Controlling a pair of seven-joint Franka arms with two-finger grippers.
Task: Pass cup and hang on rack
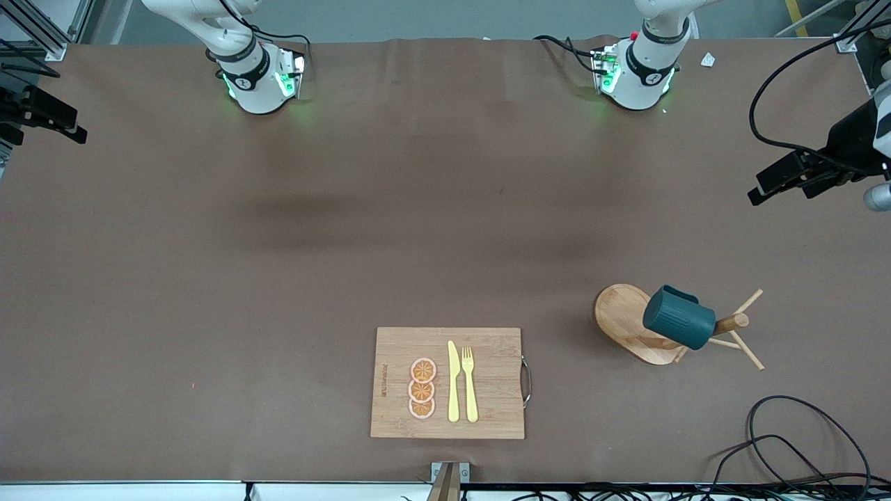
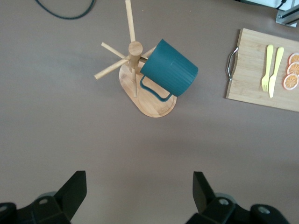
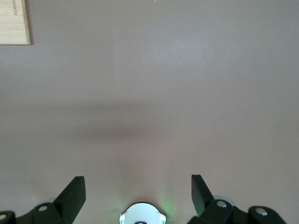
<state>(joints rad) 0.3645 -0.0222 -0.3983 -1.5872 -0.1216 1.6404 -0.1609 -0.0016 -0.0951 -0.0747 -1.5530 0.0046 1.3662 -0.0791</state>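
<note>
The cup (image 1: pixel 679 318) hung with its open mouth over a peg of the rack (image 1: pixel 630 324), at the left arm's end of the bench (image 1: pixel 278 278). Its long axis was tilted, w/ its closed bottom pointing away from the post. The left wrist and front views showed the handle (image 2: pixel 154 90) free of the peg. Left tool (image 2: pixel 140 186) was spread over bare bench; right tool (image 3: pixel 138 186) was spread too, waiting.

one cup (image 1: pixel 679 317), one rack (image 1: pixel 630 322), three orange slices (image 1: pixel 422 389)
</note>
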